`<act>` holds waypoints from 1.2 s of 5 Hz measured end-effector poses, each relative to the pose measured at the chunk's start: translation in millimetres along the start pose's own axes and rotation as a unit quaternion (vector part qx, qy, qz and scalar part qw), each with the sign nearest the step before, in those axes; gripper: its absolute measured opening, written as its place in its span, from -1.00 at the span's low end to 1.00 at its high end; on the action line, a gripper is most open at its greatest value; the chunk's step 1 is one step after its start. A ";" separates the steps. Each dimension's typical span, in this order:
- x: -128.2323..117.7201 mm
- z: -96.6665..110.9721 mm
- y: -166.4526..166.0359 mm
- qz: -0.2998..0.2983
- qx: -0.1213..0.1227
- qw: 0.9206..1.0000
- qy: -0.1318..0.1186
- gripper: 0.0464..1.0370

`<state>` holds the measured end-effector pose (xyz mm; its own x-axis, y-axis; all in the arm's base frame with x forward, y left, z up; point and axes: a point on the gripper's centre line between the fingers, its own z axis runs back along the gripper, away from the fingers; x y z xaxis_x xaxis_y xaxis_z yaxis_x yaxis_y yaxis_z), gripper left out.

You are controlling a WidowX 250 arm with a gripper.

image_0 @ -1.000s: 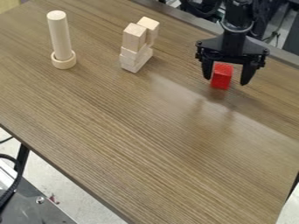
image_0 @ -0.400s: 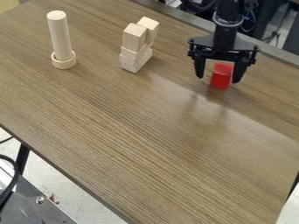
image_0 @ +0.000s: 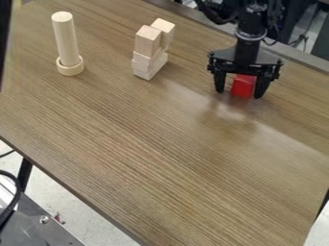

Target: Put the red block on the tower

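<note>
The gripper (image_0: 240,94) hangs low at the upper right, open, with one finger on each side of the red block (image_0: 242,87). The block's upper part is hidden behind the gripper, and a small gap shows beside its left side. Left of it, at the upper middle, rises the tower (image_0: 149,61) of pale wooden blocks, with two upright blocks standing side by side on a stepped base.
At the upper left a pale wooden cylinder (image_0: 66,38) stands upright in a round ring (image_0: 70,68). The brown table (image_0: 147,158) has its front edge running diagonally at the lower left. A dark blurred strip crosses the upper left corner.
The gripper has shifted left and then lower, coming down around the red block. A dark strip has appeared at the upper left edge. Block and tower have stayed in place.
</note>
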<state>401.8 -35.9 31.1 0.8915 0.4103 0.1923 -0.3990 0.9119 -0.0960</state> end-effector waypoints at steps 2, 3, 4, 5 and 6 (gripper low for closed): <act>-2.3 -3.1 -1.2 0.003 -0.015 1.000 -0.009 0.12; -12.3 9.3 8.1 -0.006 -0.026 1.000 -0.005 0.11; -14.6 55.0 20.9 -0.032 -0.048 0.998 -0.029 0.11; -24.0 96.2 34.3 -0.049 -0.062 0.996 -0.051 0.11; -29.4 126.6 47.2 -0.054 -0.072 0.994 -0.063 0.11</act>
<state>329.6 -3.9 144.5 0.8899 0.3160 0.3290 -0.2592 0.9438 -0.2054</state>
